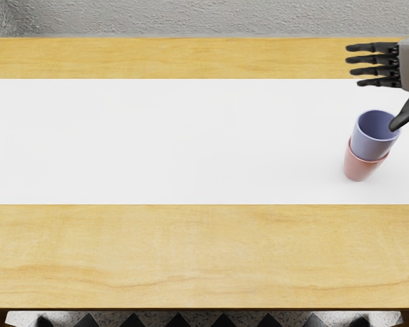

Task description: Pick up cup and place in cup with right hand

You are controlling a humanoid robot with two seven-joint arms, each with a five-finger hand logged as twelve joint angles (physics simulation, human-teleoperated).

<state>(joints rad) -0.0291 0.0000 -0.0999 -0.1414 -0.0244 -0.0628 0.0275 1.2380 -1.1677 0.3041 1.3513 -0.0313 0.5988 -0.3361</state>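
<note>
My right hand (388, 85) comes in from the right edge at the upper right, its four fingers stretched out to the left and its thumb pointing down-left. The blue-violet cup (373, 146) stands nested inside the pink cup (360, 169), its upper part rising above the pink rim. Both lean slightly to the right in the picture. The thumb overlaps the blue cup's right rim in this view; whether it touches cannot be told. Nothing is grasped by the fingers, which are spread beyond the cups.
The wooden table (191, 252) carries a white strip (177, 143) across its width, on which the cups stand. A grey textured wall (191, 17) lies behind the table's far edge.
</note>
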